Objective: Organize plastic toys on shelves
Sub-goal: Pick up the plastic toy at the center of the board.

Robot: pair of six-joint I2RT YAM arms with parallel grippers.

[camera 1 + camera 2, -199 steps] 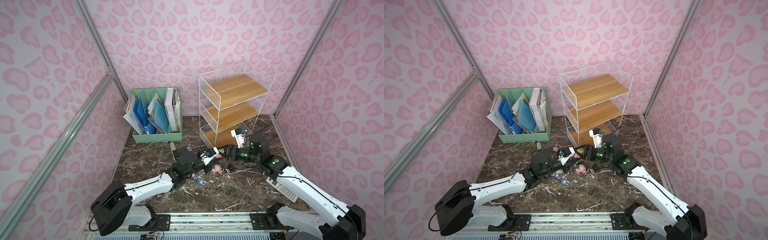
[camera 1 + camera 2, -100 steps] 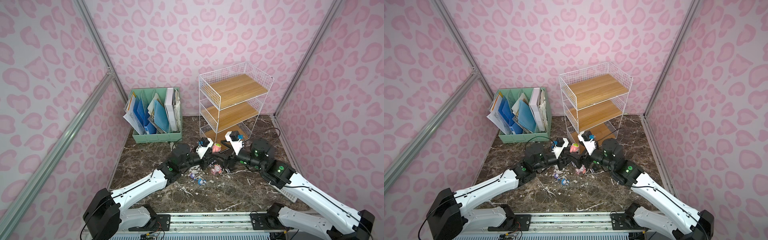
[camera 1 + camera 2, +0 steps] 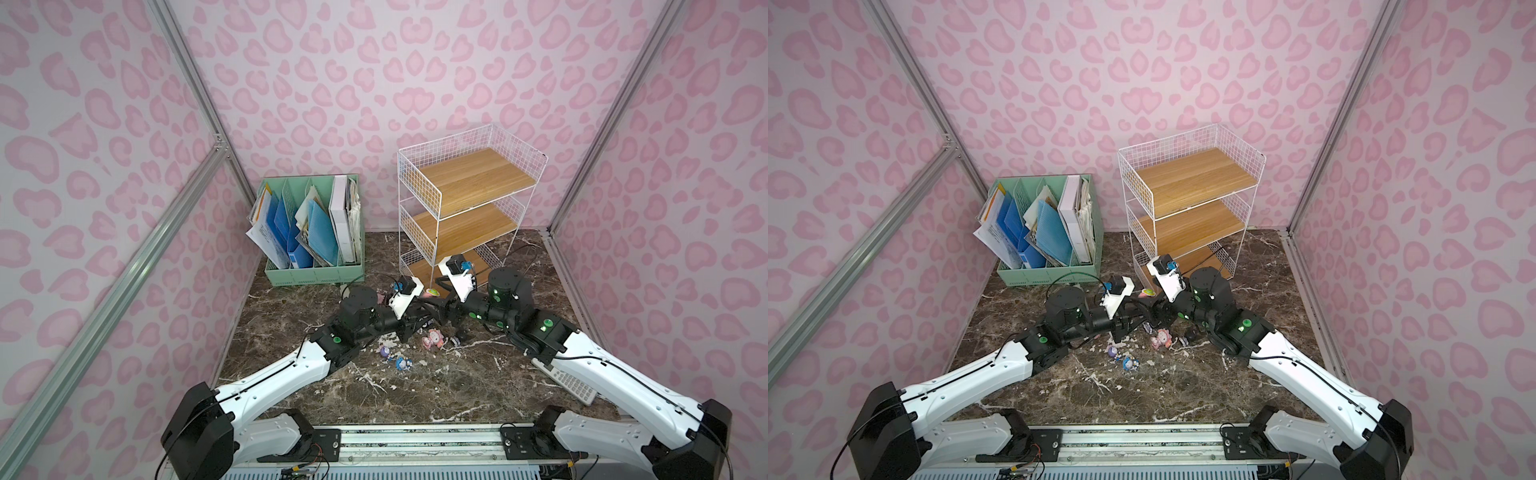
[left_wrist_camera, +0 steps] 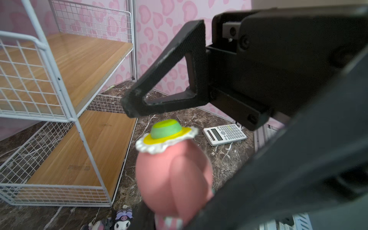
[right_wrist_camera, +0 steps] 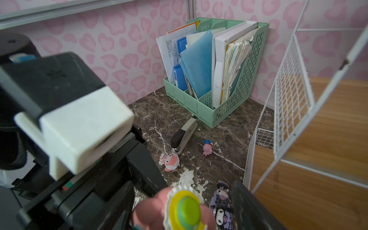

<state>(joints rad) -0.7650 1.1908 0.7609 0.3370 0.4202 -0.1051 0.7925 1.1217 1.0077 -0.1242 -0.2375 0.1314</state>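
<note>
A pink plastic toy with a green-and-yellow hat point(image 4: 171, 169) is held up off the floor by its lower body, with my left gripper point(image 4: 171, 219) shut on it. It shows in both top views point(image 3: 431, 292) point(image 3: 1145, 293) just in front of the shelves point(image 3: 465, 208), a white wire rack with three wooden boards. My right gripper point(image 5: 185, 215) faces the left one with its jaws spread around the toy's head. One of its fingers point(image 5: 249, 209) stands apart from the toy. More toys lie on the floor: a pink one point(image 3: 432, 337), a purple one point(image 3: 384, 351), a blue one point(image 3: 402, 363) and black-and-purple ones point(image 5: 222, 203).
A mint-green file organizer point(image 3: 311, 232) with papers stands left of the shelves. A stapler point(image 5: 184, 135) lies in front of it, near a pink toy point(image 5: 171, 160) and a tiny blue-capped one point(image 5: 207, 148). A white calculator point(image 3: 569, 384) lies by the right arm.
My left gripper has lifted the pink hatted toy a little higher. The right gripper has turned and risen a little and now stands around the toy's head.
</note>
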